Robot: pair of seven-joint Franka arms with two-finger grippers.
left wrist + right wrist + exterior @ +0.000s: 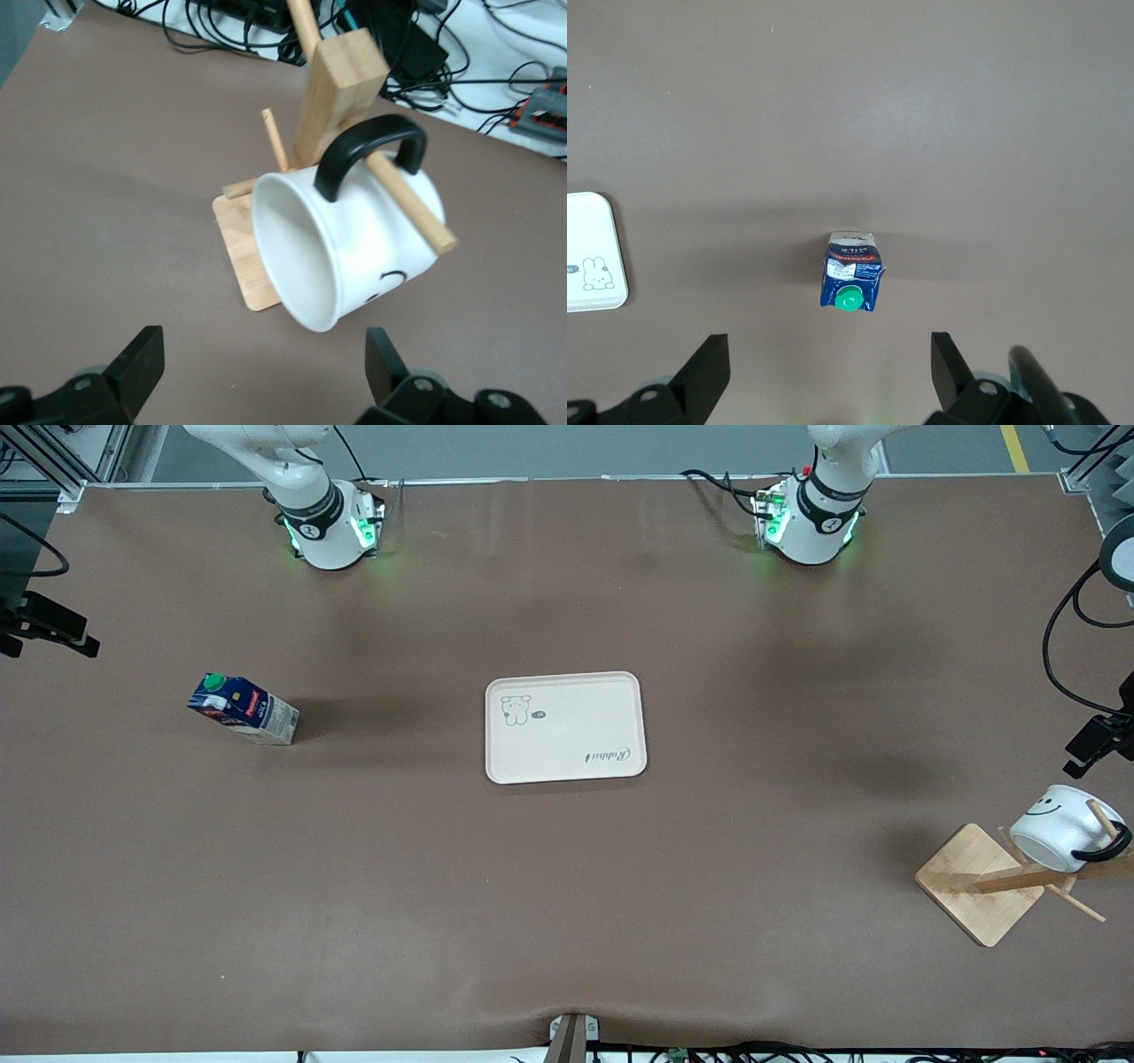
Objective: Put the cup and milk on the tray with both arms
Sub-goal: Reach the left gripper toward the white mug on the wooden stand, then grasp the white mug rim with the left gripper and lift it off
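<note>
In the front view the tray point(565, 727) lies flat near the middle of the table point(567, 921) and holds nothing. The milk point(243, 709) stands upright on the table well apart from the tray, toward the right arm's end. The cup point(1061, 826) is well apart from the tray toward the left arm's end and nearer to the front camera than the tray; it hangs tilted on a peg of the wooden rack point(992, 881), smiley face upward. The two arms' bases and lower links show here, along the top edge; both grippers are partly in this view, at the side edges.

In the left wrist view the left gripper point(266, 376) hovers above the table with its fingers point(137, 359) spread wide and nothing between them. The cup point(341, 257) hangs just ahead of the gap between the fingers, apart from both, its mouth turned toward the camera and its black handle point(368, 152) hooked over a rack peg point(403, 197). The rack's base point(241, 252) shows under the cup.

In the right wrist view the right gripper point(831, 372) hangs high over the table, its fingers point(707, 365) spread wide and empty. The milk point(851, 282) stands below, roughly in line with the gap and well clear of both fingers, green cap point(850, 300) facing up. A corner of the tray point(594, 252) shows at the picture's edge, well apart from the milk.
</note>
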